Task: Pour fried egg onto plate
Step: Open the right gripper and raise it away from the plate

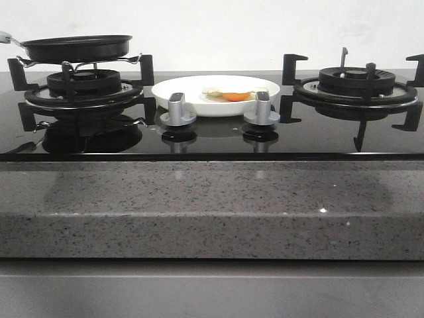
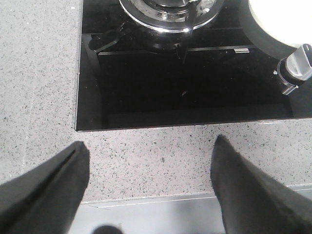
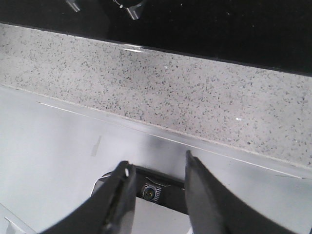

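Note:
The white plate (image 1: 215, 94) sits on the black glass hob between the two burners. The fried egg (image 1: 228, 95), pale with an orange yolk, lies on it. The black frying pan (image 1: 76, 48) rests on the left burner's grate. No gripper shows in the front view. In the left wrist view my left gripper (image 2: 151, 148) is open and empty over the speckled counter's front edge; the plate's rim (image 2: 273, 19) shows at the far corner. In the right wrist view my right gripper (image 3: 157, 165) is open and empty, below the counter's front.
Two grey knobs (image 1: 177, 111) (image 1: 262, 109) stand in front of the plate. The right burner (image 1: 356, 83) has a bare black grate. A grey speckled stone counter (image 1: 212, 205) runs along the front. A small camera module (image 3: 148, 191) sits between the right fingers.

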Tool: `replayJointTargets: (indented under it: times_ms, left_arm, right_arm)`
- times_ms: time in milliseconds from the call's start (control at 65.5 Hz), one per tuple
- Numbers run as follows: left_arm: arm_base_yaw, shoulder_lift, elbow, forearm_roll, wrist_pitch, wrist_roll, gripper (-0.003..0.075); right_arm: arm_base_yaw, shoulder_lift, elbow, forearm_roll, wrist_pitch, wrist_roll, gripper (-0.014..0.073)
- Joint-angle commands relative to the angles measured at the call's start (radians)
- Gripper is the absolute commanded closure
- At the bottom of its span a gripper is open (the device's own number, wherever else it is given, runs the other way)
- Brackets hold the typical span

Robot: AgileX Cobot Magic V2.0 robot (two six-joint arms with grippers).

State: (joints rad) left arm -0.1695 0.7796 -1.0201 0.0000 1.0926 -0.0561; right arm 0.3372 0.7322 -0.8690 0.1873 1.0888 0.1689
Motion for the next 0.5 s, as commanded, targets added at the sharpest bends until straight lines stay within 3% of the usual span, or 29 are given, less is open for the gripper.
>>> replayJointTargets:
  times_ms: [0,183,260,351,367,489]
  left_arm:
    - [-0.008,-0.005,-0.023,-0.008,-0.053,-0.01,0.0206]
    - [-0.008,-0.003,-0.023,-0.008,-0.053,-0.01,0.0209]
    - [-0.008,0.004,-0.023,-0.01,-0.051,-0.01,0.0248]
    - [-0.008,0.006,-0.023,-0.01,-0.051,-0.01,0.0374]
    - [-0.008,0.006,-0.023,-0.01,-0.051,-0.01,0.0395]
    - [-0.008,0.006,-0.023,-0.01,-0.051,-0.01,0.0596]
  right_arm:
    - [0.001,-0.007,-0.02,-0.003,-0.057,-0.013,0.0303]
    - [0.001,-0.007,-0.02,-0.003,-0.055,-0.013,0.0307]
    - [0.001,-0.007,-0.02,-0.003,-0.054,-0.013,0.0338]
    - [0.001,-0.007,-0.02,-0.003,-0.054,-0.013,0.0432]
    - [0.001,-0.007,-0.02,-0.003,-0.054,-0.013,0.0503]
    - [0.001,-0.007,-0.02,-0.003,-0.053,-0.013,0.059]
